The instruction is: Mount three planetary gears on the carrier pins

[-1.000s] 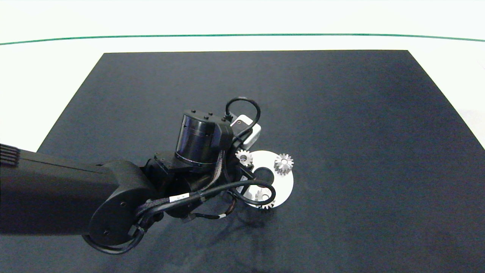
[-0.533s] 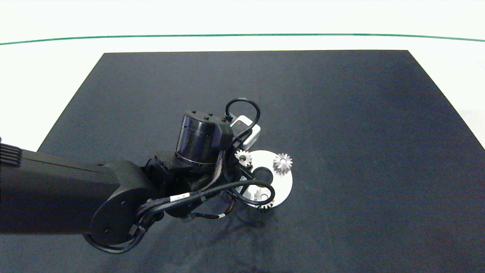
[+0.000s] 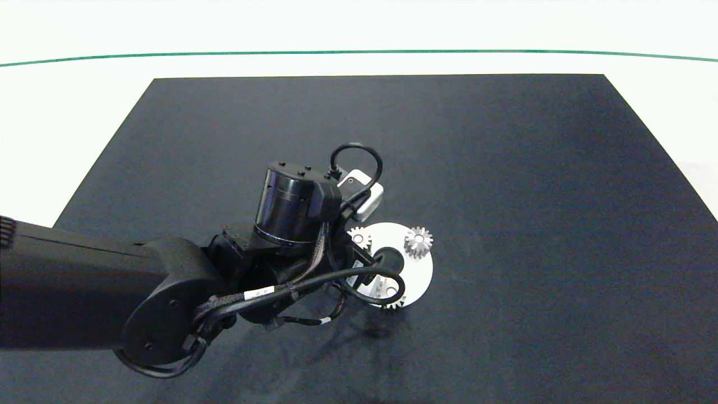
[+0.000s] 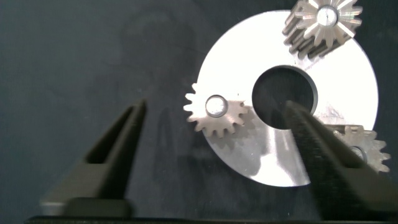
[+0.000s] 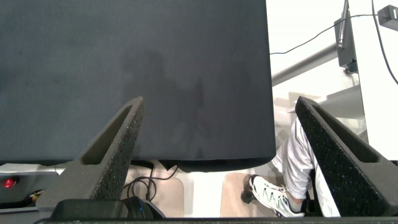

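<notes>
Three silver planetary gears sit on the white disc [image 3: 418, 275], each over one of the carrier pins. In the head view they are the left gear [image 3: 359, 237], the right gear [image 3: 418, 242] and the near gear [image 3: 394, 303], half hidden by a cable. In the left wrist view a white pin top [image 4: 216, 106] shows in the bore of one gear [image 4: 214, 117]. A second gear [image 4: 323, 22] and a third [image 4: 367, 146] sit further round the disc [image 4: 348, 93]. My left gripper [image 4: 216, 107] hangs open above that first gear, fingers apart from it. My right gripper [image 5: 221, 102] is open and holds nothing.
The disc lies on a black mat [image 3: 505, 168] on a white table with a green line [image 3: 359, 52] at the back. The left arm's wrist [image 3: 291, 205] covers the disc's left side. Past the mat's edge, the right wrist view shows a person's leg and shoe [image 5: 277, 190].
The left arm has opened its gripper over the disc. The three gears stay in place.
</notes>
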Controlling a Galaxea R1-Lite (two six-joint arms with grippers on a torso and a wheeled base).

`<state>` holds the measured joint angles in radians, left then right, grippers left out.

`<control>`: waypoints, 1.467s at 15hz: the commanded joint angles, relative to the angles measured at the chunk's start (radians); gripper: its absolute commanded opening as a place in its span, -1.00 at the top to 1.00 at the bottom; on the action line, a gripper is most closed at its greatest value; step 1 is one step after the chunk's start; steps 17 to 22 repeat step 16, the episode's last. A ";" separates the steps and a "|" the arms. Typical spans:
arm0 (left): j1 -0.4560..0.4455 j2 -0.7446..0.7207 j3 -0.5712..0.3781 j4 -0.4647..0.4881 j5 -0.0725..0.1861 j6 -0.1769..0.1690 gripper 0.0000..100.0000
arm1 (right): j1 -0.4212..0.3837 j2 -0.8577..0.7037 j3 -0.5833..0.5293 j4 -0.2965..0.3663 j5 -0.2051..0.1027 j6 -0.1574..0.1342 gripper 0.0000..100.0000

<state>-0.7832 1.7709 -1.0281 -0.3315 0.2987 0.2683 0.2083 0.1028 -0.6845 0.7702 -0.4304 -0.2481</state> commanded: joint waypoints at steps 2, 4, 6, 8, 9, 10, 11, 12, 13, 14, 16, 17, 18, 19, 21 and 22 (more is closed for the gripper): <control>0.002 -0.212 -0.018 0.224 0.002 0.009 -1.00 | 0.003 0.017 -0.044 0.003 -0.002 -0.002 -1.00; 0.005 -0.350 0.002 0.364 0.002 0.003 -1.00 | 0.026 0.061 -0.092 0.001 -0.001 -0.002 -1.00; 0.119 -0.571 0.059 0.509 0.002 -0.001 -1.00 | 0.068 0.216 -0.187 -0.015 0.012 0.000 -1.00; 0.277 -0.769 0.141 0.563 0.002 -0.006 -1.00 | 0.091 0.285 -0.201 -0.060 0.009 0.000 -1.00; 0.367 -0.866 0.175 0.600 0.002 -0.006 -1.00 | 0.089 0.307 -0.202 -0.075 0.009 0.000 -1.00; 0.479 -0.966 0.215 0.666 0.002 -0.006 -1.00 | 0.088 0.325 -0.201 -0.077 0.009 0.000 -1.00; 0.575 -1.064 0.255 0.721 0.002 -0.006 -1.00 | 0.079 0.341 -0.193 -0.077 0.009 0.001 -1.00; 0.653 -1.156 0.289 0.752 0.002 -0.006 -1.00 | 0.057 0.345 -0.182 -0.077 0.007 0.013 -1.00; 0.736 -1.251 0.324 0.766 0.002 -0.006 -1.00 | 0.014 0.333 -0.176 -0.075 0.006 0.018 -1.00; 0.802 -1.337 0.367 0.767 0.000 -0.003 -1.00 | -0.040 0.316 -0.162 -0.075 0.004 0.018 -1.00; 0.809 -1.484 0.441 0.769 -0.007 -0.001 -1.00 | -0.130 0.219 -0.125 -0.068 0.004 0.015 -1.00; 0.809 -1.484 0.441 0.769 -0.007 -0.001 -1.00 | -0.130 0.219 -0.125 -0.068 0.004 0.015 -1.00; 0.809 -1.484 0.441 0.769 -0.007 -0.001 -1.00 | -0.130 0.219 -0.125 -0.068 0.004 0.015 -1.00; 0.809 -1.484 0.441 0.769 -0.007 -0.001 -1.00 | -0.130 0.219 -0.125 -0.068 0.004 0.015 -1.00; 0.809 -1.484 0.441 0.769 -0.007 -0.001 -1.00 | -0.130 0.219 -0.125 -0.068 0.004 0.015 -1.00; 0.809 -1.484 0.441 0.769 -0.007 -0.001 -1.00 | -0.130 0.219 -0.125 -0.068 0.004 0.015 -1.00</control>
